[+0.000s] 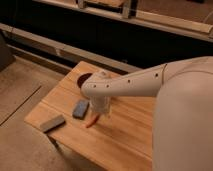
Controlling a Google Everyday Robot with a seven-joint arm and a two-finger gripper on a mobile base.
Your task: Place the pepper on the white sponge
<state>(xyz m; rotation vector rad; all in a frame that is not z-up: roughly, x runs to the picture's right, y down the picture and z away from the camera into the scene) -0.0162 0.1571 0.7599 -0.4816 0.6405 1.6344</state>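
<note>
Camera view: the gripper hangs low over the wooden table, near its middle. Whether it is open or closed, or has hold of anything, cannot be told. The pepper pokes out from under it toward 8 o'clock, long axis roughly 2-to-8, tip near or on the wood. The dark blue-grey block lies just beside the gripper at 9 o'clock, apart from the pepper. The coming move looks like a short shift toward 3–4 o'clock. The longer grey block sits farther out at 8 o'clock.
</note>
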